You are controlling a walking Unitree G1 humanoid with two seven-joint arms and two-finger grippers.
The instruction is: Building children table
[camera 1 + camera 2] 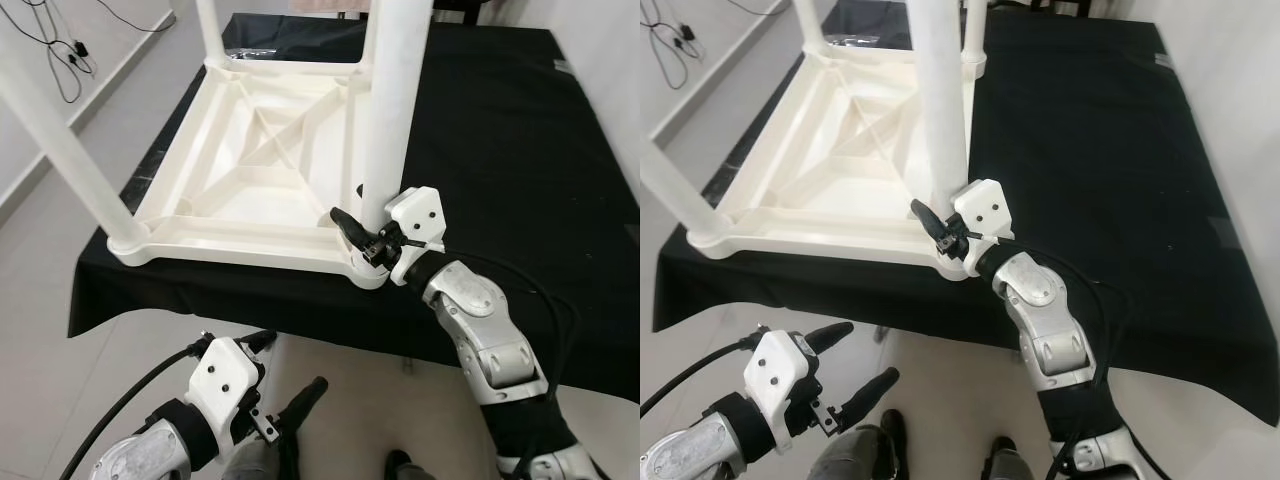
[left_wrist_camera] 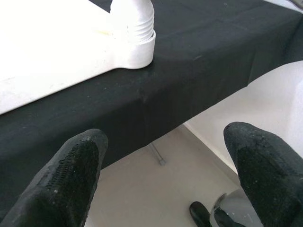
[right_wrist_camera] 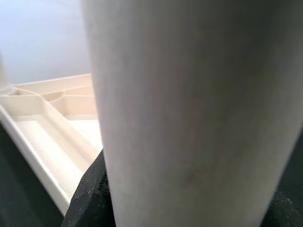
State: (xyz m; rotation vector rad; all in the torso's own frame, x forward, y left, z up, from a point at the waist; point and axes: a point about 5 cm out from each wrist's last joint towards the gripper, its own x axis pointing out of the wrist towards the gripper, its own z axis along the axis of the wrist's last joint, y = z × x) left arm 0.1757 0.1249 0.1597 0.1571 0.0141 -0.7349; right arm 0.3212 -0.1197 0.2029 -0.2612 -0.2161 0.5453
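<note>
Left eye view: an upturned white children's table (image 1: 250, 170) lies on a black-draped counter (image 1: 500, 150) over pale floor. Right pincer (image 1: 362, 236) is clamped round the near-right leg (image 1: 392, 100) at the counter's front edge. Left pincer (image 1: 845, 368) hangs spread wide, holding nothing, below that edge.

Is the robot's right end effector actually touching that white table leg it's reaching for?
Touching. In the left eye view the right end effector wraps the base of the near-right table leg; the right wrist view shows a black finger pressed against it.
</note>
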